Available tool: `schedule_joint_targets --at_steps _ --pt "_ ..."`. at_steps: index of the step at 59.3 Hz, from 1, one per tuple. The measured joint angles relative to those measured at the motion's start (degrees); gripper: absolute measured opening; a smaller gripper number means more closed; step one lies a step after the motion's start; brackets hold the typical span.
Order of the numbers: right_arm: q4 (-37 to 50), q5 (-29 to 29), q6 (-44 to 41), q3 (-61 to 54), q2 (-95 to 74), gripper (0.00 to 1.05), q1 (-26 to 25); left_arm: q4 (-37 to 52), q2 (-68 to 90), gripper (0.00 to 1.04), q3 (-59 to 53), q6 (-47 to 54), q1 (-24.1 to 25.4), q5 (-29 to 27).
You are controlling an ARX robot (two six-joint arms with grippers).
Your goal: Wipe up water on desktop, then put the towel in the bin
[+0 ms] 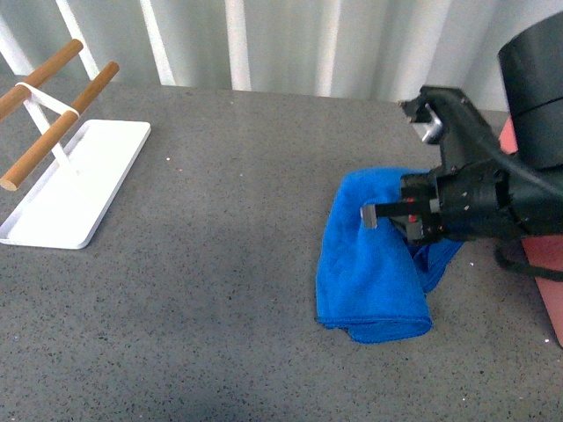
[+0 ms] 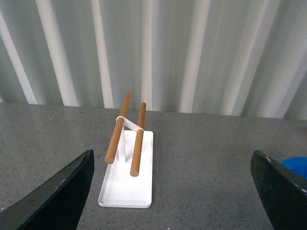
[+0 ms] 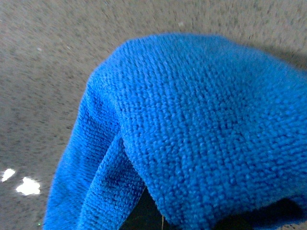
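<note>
Front view: right claw [image 1: 388, 220] grips towel [image 1: 369, 281] beside bin [image 1: 545, 264]; left claw [image 2: 172, 153] wide; desktop [image 1: 220, 264] open toward tray [image 1: 84, 180].

The towel [image 1: 374, 272] at the black right claw [image 1: 387, 221] is royal blue; the tabletop [image 1: 220, 272] is speckled dark grey.

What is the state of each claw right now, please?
Left claw: open, holding nothing.
Right claw: closed on the towel.
</note>
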State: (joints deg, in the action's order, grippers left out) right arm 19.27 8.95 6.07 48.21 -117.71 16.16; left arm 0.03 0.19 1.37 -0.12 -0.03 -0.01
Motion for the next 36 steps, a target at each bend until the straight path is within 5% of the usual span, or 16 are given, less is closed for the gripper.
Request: schedule_joint_targets --at_steps 36 --pt "3.69 -7.98 -6.54 8.83 -9.84 0.04 -3.83 0.0 0.0 0.98 0.0 0.0 0.0 0.0"
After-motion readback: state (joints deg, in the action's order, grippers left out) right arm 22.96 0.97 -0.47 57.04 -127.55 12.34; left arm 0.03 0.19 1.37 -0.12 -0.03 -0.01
